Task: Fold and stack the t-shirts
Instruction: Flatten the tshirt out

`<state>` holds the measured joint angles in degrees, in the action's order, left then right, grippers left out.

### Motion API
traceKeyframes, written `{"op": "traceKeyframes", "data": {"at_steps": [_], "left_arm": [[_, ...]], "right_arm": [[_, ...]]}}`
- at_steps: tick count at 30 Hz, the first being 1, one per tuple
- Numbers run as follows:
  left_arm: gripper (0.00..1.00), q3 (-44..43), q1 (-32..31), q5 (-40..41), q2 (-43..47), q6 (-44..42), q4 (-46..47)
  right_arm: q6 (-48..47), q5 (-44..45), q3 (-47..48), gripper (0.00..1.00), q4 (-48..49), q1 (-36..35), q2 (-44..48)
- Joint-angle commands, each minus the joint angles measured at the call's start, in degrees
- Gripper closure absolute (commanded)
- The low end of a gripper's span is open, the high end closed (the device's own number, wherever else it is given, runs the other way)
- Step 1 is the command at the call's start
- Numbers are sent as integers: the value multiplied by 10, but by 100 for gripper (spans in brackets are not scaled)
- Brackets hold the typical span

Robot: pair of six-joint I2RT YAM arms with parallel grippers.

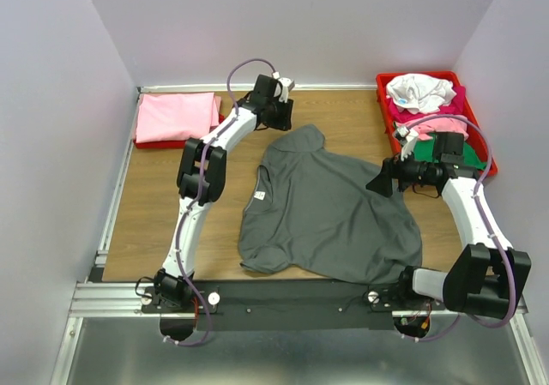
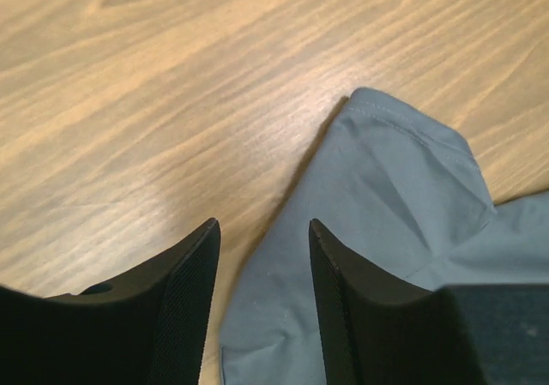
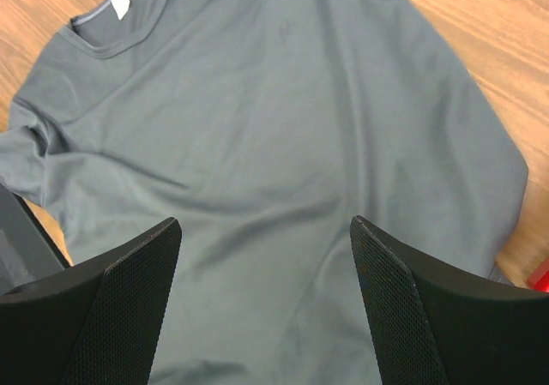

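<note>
Left gripper (image 2: pixel 263 226) half-open, seemingly empty, at grey t-shirt (image 1: pixel 330 209) sleeve (image 2: pixel 386 171); right gripper (image 3: pixel 266 220) wide, beside red tray (image 1: pixel 420 75).

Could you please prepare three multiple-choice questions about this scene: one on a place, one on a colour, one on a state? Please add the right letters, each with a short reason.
1. Where is the folded pink t-shirt?
A. on the red tray at the far left
B. at the near right
C. in the middle

2. What colour is the t-shirt spread on the table?
A. green
B. white
C. dark grey

3. How do the jaws of the right gripper stand?
A. shut on cloth
B. open, holding nothing
C. shut on a tray

Answers:
1 A: pink cloth lies on red plastic in the far-left corner.
2 C: the dark grey t-shirt covers the middle.
3 B: the right wrist view shows a wide gap, with the shirt flat below.
</note>
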<state>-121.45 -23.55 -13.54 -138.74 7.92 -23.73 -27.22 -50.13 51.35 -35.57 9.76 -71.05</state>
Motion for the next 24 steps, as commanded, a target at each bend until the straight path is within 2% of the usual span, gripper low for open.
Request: {"op": "traceKeyframes", "data": {"at_steps": [1,7,11,13,14,15,19,24], "left_arm": [[49,-17,-2,-49,-26,-10,-47],[54,24,-2,-78,-23,-15,-45],[59,33,-1,-34,-24,-29,-69],[78,48,8,-14,-13,-25,-68],[96,67,17,-7,-5,-15,-59],[98,81,23,4,7,-7,-52],[100,158,56,103,105,22,0],[100,163,95,119,147,28,7]], "right_arm": [[5,-23,0,14,15,3,14],[6,-20,0,14,16,3,13],[7,-20,-1,14,15,3,17],[7,-18,-3,14,15,3,19],[8,-18,-4,14,15,3,20],[8,-18,-4,14,15,3,21],[8,-18,-5,14,15,3,21],[6,-21,-5,14,15,3,20]]}}
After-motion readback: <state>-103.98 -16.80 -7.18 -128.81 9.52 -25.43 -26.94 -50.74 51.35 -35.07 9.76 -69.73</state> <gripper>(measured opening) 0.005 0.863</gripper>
